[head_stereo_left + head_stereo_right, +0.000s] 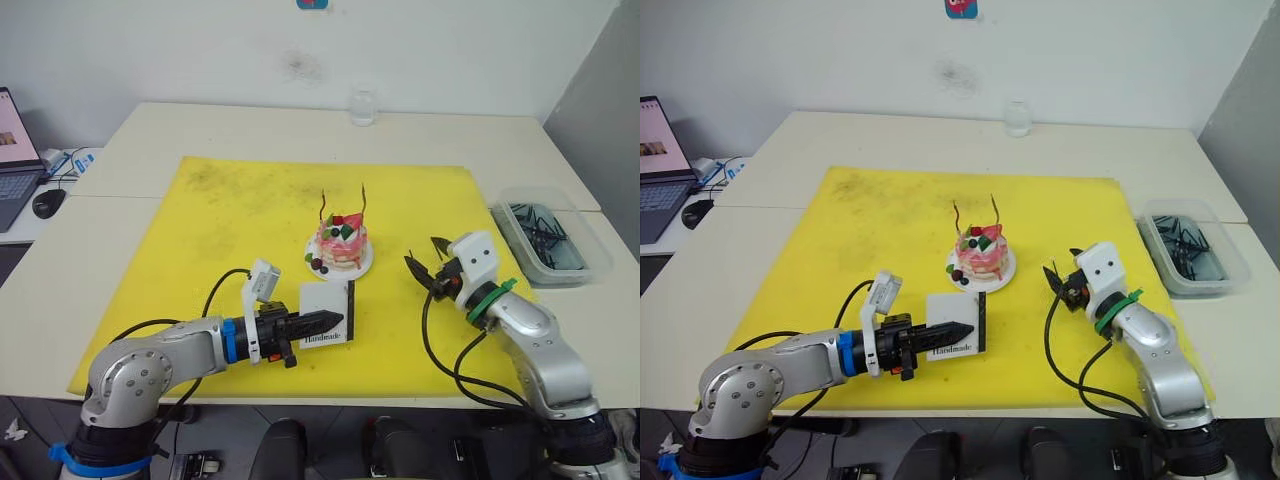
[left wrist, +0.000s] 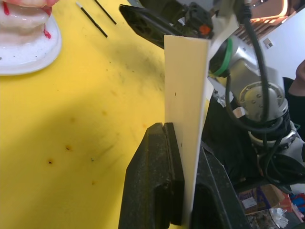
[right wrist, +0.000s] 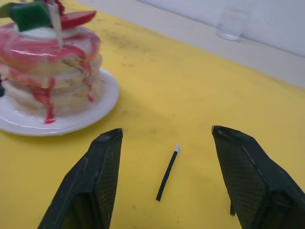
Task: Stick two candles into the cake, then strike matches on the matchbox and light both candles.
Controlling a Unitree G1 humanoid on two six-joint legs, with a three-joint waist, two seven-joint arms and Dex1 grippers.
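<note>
Yellow mat (image 1: 230, 220), frame centre: cake (image 1: 340, 245) bearing two candles (image 1: 363, 200); left gripper (image 1: 325, 322) clamping matchbox (image 1: 326, 312); right gripper (image 3: 164, 179) spread wide around match (image 3: 167, 172)

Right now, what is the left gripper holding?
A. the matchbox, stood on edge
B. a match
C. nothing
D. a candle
A: the left gripper is shut on the white matchbox, held upright on the yellow mat in front of the cake.
</note>
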